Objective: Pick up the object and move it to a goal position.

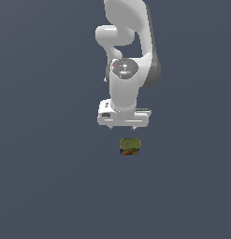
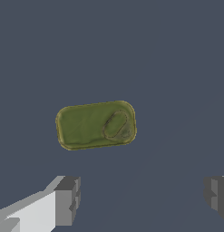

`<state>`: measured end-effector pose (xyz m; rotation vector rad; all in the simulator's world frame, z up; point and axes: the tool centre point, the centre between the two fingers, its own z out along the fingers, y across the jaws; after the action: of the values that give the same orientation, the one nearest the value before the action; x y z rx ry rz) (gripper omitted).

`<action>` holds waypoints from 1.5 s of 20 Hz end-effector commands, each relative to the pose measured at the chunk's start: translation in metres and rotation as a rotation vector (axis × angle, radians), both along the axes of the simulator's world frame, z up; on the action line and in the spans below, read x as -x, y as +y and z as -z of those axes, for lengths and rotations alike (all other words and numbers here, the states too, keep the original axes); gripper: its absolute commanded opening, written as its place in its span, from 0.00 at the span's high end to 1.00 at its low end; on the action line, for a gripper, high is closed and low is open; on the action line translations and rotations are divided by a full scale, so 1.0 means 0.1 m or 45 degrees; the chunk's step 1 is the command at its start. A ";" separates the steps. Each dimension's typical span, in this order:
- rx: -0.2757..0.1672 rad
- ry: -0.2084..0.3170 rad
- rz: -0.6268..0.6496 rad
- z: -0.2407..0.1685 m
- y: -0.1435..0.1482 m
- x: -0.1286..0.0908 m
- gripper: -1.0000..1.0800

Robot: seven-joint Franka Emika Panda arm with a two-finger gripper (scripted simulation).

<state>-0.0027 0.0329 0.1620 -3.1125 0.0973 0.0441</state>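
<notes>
The object (image 1: 130, 146) is a small squat block with an olive-green top and orange-red and dark patches on its side, lying on the dark grey floor. In the wrist view the object (image 2: 96, 124) shows as a rounded green rectangle with an oval mark on top. My white gripper (image 1: 123, 126) hangs just above and slightly to the exterior view's left of it, not touching it. The gripper (image 2: 140, 199) is open: its two grey fingertips (image 2: 68, 199) stand far apart with nothing between them. The object lies apart from both fingers.
The white arm (image 1: 128, 56) rises behind the gripper in the exterior view. The plain dark grey floor (image 1: 46, 177) spreads all around the object, with no other item or marker in sight.
</notes>
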 end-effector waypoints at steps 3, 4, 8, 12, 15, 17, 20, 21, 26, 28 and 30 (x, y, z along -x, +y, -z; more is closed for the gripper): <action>0.002 0.002 0.076 0.02 0.02 -0.01 0.04; 0.002 0.002 0.098 0.03 0.02 -0.02 0.04; 0.004 0.005 0.200 0.06 0.04 -0.04 0.04; 0.007 0.007 0.327 0.10 0.07 -0.06 0.04; 0.010 0.009 0.426 0.13 0.09 -0.08 0.04; 0.012 0.010 0.493 0.15 0.11 -0.09 0.04; 0.015 0.012 0.592 0.18 0.13 -0.11 0.04; 0.017 0.012 0.625 0.19 0.13 -0.12 0.04; 0.022 0.014 0.791 0.24 0.17 -0.15 0.04; 0.024 0.014 0.857 0.26 0.18 -0.16 0.04; 0.027 0.015 0.923 0.28 0.20 -0.17 0.04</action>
<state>0.0138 0.0515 0.1355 -2.9101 1.1409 0.0440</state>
